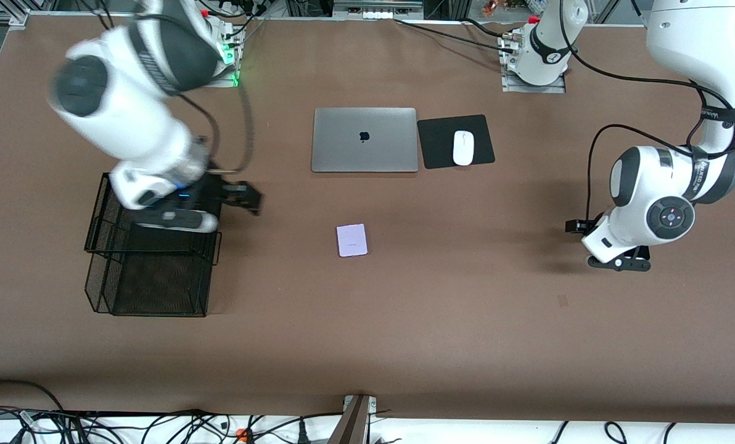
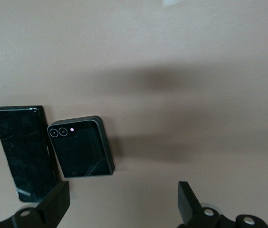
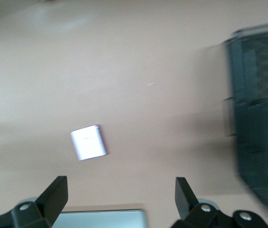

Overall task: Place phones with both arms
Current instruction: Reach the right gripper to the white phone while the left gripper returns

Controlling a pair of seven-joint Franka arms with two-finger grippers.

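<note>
Brown tabletop fills the front view. Read it as a clock face, with twelve toward my two bases. At twelve lies a closed silver laptop (image 1: 364, 140). At one o'clock, just beside it, a white mouse (image 1: 463, 148) sits on a black mouse pad (image 1: 436, 148). The lavender-white phone (image 1: 351, 240) lies flat near the centre of the table, nearer to the camera than the laptop. At nine o'clock stands a black wire-mesh basket (image 1: 151, 271). My right gripper (image 1: 244, 198) hangs over the table at the basket's edge, on the side toward the phone, with nothing in it. My left gripper (image 1: 578, 227) hangs low over the table at three o'clock, tucked under its wrist, and my arm hides whatever lies beneath it.

From my left wrist, the left gripper's fingers (image 2: 55, 202) stand wide apart and hold nothing. Below them, on bare table, two phones lie flat just beside each other. They are the slim black slab (image 2: 24, 152) and the squarish black phone (image 2: 81, 148), which shows two round lenses.

From my right wrist, the right gripper's fingers (image 3: 53, 194) are also spread apart and empty. The lavender-white phone lies alone on the table below. The basket is well apart from it, and a silver edge of the laptop shows between my fingers.
</note>
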